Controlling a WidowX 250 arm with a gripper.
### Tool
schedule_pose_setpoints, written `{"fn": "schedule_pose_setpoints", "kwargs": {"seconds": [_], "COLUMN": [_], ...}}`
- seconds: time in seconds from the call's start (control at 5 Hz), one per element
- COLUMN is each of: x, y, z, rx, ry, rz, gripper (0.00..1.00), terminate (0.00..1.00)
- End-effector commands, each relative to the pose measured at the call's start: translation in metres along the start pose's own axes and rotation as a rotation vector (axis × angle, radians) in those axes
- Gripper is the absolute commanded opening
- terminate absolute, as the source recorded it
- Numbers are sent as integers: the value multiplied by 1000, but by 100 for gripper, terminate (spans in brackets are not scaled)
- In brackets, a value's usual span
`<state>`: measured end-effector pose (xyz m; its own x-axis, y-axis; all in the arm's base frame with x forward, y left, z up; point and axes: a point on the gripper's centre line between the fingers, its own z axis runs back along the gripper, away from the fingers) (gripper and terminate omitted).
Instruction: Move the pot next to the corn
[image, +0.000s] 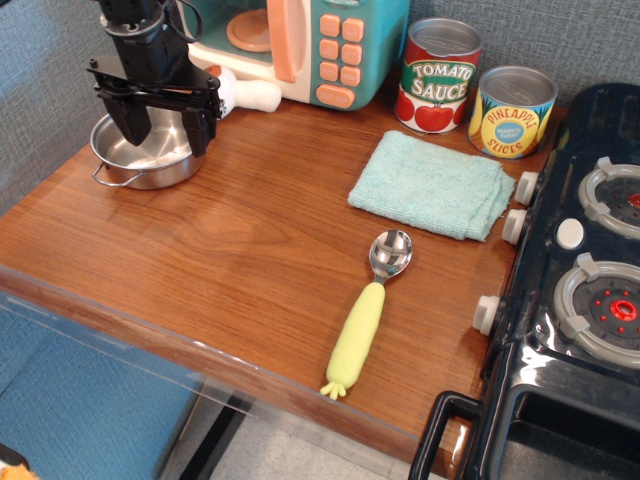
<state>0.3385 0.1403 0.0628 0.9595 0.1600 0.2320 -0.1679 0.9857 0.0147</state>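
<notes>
observation.image: At the far left corner of the table (200, 270), the pot (150, 150) is seen under the gripper (163, 125), whose two dark fingers are spread wide, one over the bowl and one at the right rim nearest the corn. Nothing is held; whether a finger touches the steel cannot be told. The task is judged barely begun: the pot has not been grasped or lifted, and it lies well apart from the corn (357, 335), up and to the left of it, with bare wood between. The grasp, the carry across the board and the set-down beside the cob are all left to do.

The corn is laid near the front edge, its long axis running almost front to back with a slight lean. The frilled tip is pointed at the front edge, the spoon bowl (391, 255) toward the cloth (430, 185) behind it. Two cans (478, 90) are stood farther back, and the stove (580, 260) is just right of the corn. Free space for the pot is seen left of the cob.
</notes>
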Motion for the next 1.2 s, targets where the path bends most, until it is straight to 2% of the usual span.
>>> {"fn": "schedule_pose_setpoints", "kwargs": {"seconds": [0.0, 0.2, 0.4, 0.8, 1.0], "x": [17, 21, 21, 19, 14], "y": [-4, -8, -9, -10, -10], "z": [-23, -33, -33, -20, 17], "rx": [-1, -2, 4, 8, 40], "ry": [12, 30, 22, -2, -48], "rz": [-38, -43, -44, -40, -17], "gripper": [100, 100, 0, 0, 0], "terminate": [0, 0, 0, 0, 0]}}
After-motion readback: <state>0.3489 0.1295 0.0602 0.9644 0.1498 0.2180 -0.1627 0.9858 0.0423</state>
